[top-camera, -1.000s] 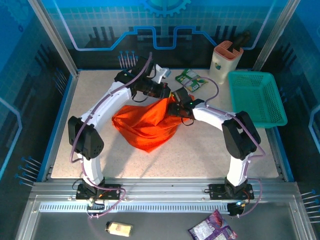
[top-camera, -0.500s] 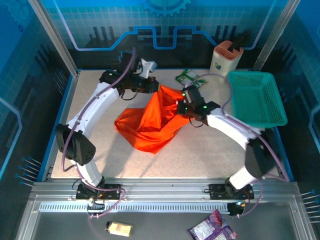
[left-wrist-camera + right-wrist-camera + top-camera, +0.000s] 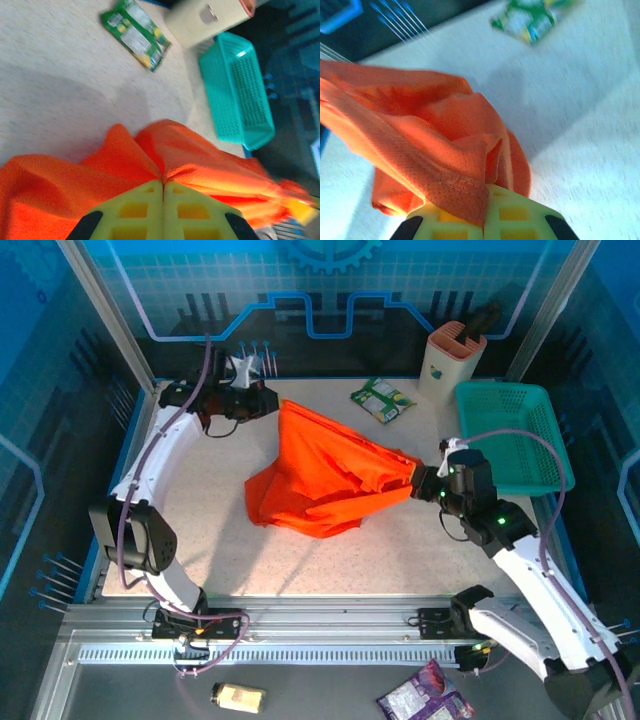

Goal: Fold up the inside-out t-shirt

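Handle (image 3: 487,317) in holder (image 3: 448,368), t-shirt (image 3: 320,480) near basket (image 3: 503,389)

The left arm reaches toward the far left and the right arm stretches right. The left gripper (image 3: 272,405) and right gripper (image 3: 418,480), well apart, both pinch the t-shirt (image 3: 320,475) tightly.

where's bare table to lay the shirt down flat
Widest bare table is the near strip, between the shirt and the front edge. Some more lies left of the shirt. Crowded: far right, with packet, holder and basket.
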Action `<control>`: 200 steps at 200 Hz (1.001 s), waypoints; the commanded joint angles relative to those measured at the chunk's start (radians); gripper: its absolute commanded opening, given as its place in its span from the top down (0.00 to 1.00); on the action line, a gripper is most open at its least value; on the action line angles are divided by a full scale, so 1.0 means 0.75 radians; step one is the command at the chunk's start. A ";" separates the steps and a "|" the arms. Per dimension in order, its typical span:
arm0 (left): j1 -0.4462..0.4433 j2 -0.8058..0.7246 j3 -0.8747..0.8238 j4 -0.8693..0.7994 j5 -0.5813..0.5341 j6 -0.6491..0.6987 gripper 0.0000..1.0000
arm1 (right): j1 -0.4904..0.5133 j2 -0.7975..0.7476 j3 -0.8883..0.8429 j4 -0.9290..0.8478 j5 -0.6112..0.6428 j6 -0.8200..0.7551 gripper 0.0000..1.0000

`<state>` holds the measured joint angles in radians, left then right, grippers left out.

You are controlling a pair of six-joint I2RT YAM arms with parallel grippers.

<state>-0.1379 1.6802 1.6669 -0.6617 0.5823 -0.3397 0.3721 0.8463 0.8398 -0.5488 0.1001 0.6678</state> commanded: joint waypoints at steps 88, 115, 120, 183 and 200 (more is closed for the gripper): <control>-0.293 0.297 0.075 0.105 -0.073 -0.066 1.00 | 0.224 0.248 0.027 -0.088 -0.139 -0.008 0.65; -0.295 0.316 0.103 0.097 -0.069 -0.071 1.00 | 0.335 0.456 0.027 0.072 -0.262 0.014 0.61; -0.295 0.320 0.109 0.093 -0.070 -0.071 1.00 | 0.353 0.499 0.038 0.092 -0.273 0.017 0.60; -0.295 0.297 0.093 0.089 -0.073 -0.066 1.00 | 0.494 0.931 0.315 0.108 -0.172 -0.026 0.60; -0.295 0.273 0.076 0.079 -0.092 -0.054 0.93 | 0.494 0.956 0.361 0.084 -0.096 -0.017 0.83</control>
<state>-0.3599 1.9053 1.7241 -0.5934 0.5301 -0.3721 0.7349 1.5410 1.0489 -0.4717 -0.0498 0.6609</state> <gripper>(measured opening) 0.051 0.308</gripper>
